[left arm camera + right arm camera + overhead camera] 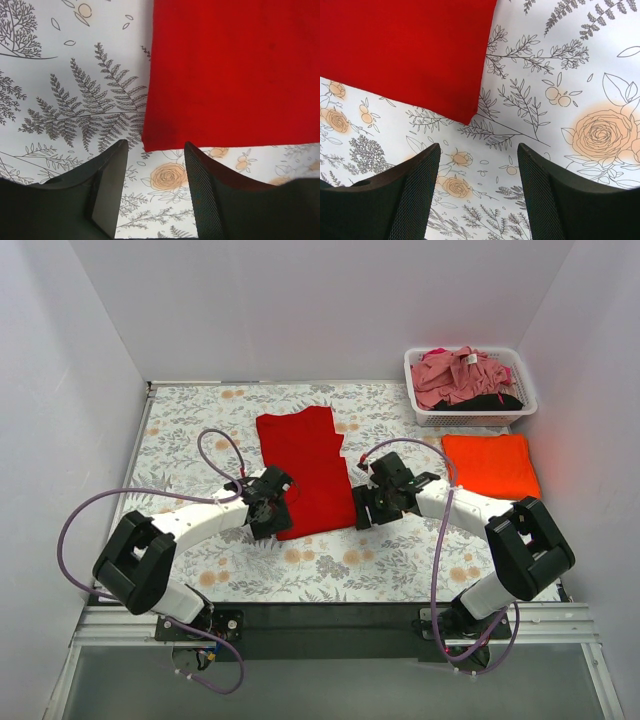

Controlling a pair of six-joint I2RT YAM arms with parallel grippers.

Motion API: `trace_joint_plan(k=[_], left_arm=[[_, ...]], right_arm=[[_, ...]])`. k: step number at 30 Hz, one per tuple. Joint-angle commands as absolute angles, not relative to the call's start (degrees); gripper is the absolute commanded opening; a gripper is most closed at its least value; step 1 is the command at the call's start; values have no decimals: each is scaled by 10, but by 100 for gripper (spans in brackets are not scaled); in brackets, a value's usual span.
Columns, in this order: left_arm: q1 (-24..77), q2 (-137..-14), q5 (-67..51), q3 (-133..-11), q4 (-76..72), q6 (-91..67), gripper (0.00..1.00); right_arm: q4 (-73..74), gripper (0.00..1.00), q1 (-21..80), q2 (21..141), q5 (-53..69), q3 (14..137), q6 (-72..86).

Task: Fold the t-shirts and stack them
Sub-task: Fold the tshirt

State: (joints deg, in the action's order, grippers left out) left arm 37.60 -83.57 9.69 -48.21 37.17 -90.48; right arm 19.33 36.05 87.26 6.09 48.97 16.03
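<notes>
Black left fingers stand apart and empty, just short of the near left corner of the red t-shirt. The right fingers gape likewise, holding nothing, just off its near right corner. Each pair sits by its own corner, I judge, so that both can pinch the near hem together and carry it over for the next fold. The shirt lies as a long flat strip in the middle of the table. Its sleeves seem to be tucked in, though the top view is too coarse to be sure.

An orange t-shirt lies folded well to the right, probably the base of the stack. Behind it a white basket holds a pink t-shirt over a black t-shirt. Nothing stands between fingers and hem. Only the floral cloth lies beneath, and the tips might snag it.
</notes>
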Motion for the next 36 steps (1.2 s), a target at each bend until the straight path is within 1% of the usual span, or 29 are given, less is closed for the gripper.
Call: trace_joint_plan(k=[1, 17, 20, 23, 24, 25, 26, 31, 36], left_arm=[[385, -845, 140, -502, 381, -911, 47], [418, -920, 163, -490, 381, -923, 48], [426, -926, 161, -480, 382, -926, 43], [428, -933, 155, -475, 383, -926, 29], [428, -934, 154, -473, 383, -925, 23], [428, -933, 153, -472, 383, -925, 9], [428, -932, 152, -471, 381, -925, 0], [428, -918, 143, -461, 374, -921, 0], [428, -906, 138, -453, 369, -921, 0]], right_arm=[[200, 70, 365, 856, 49, 497, 152], [200, 69, 378, 860, 45, 497, 155], [199, 69, 381, 865, 40, 501, 162], [199, 68, 384, 873, 39, 513, 170], [200, 68, 384, 874, 38, 516, 176], [196, 67, 386, 875, 37, 522, 178], [196, 68, 386, 878, 39, 525, 179], [194, 65, 390, 890, 45, 545, 192], [195, 59, 395, 913, 31, 562, 204]])
